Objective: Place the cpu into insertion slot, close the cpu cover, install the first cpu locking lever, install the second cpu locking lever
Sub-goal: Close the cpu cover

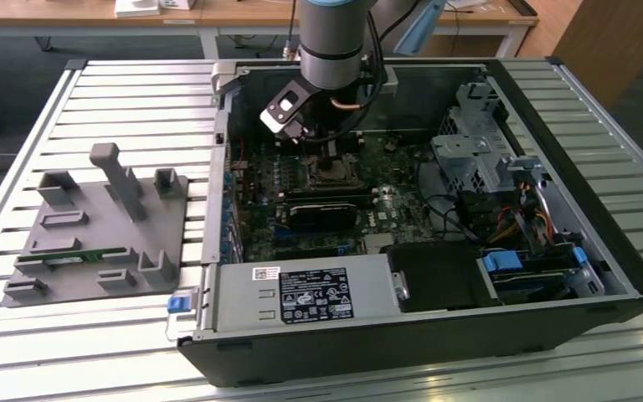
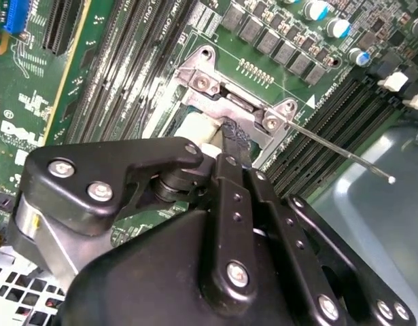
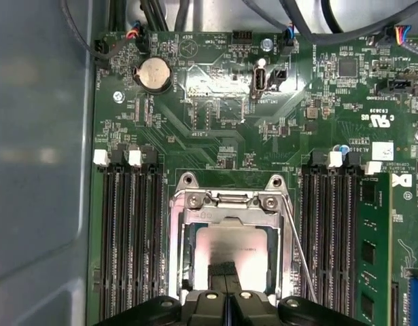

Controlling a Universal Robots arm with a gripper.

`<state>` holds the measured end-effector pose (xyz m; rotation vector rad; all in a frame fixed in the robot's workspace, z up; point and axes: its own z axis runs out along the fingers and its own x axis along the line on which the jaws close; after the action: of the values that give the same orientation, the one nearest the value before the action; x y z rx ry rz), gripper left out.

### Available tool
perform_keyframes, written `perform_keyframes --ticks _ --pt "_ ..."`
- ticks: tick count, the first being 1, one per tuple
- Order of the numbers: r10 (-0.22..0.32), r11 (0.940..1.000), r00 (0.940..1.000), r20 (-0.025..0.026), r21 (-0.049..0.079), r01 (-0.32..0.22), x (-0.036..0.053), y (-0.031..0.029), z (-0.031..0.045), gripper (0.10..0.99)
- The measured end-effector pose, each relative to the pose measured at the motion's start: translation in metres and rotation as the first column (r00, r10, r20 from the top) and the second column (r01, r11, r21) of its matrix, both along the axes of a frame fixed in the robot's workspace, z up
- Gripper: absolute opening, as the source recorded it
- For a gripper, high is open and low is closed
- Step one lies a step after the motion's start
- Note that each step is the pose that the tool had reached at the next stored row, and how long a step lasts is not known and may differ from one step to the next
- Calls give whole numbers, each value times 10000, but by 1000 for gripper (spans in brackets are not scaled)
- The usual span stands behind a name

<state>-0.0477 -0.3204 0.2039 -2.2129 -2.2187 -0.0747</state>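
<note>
Cpu (image 3: 246, 246) lies flat in the insertion slot (image 3: 189, 261), straight below the gripper (image 3: 224, 269); fingers look closed and empty, tips probably touching its face

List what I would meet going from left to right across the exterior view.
Grey holder plate → gripper → silver drive cage.
</note>
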Motion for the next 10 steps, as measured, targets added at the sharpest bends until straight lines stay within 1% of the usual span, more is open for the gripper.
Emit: perform_keyframes --ticks 2,7,10 --pt "-2 10000 10000 -1 4 2 8 0 1 106" --pt "-1 10000 10000 -10 19 1 98 0 1 106" --pt "-2 10000 10000 -9 21 2 113 0 1 106"
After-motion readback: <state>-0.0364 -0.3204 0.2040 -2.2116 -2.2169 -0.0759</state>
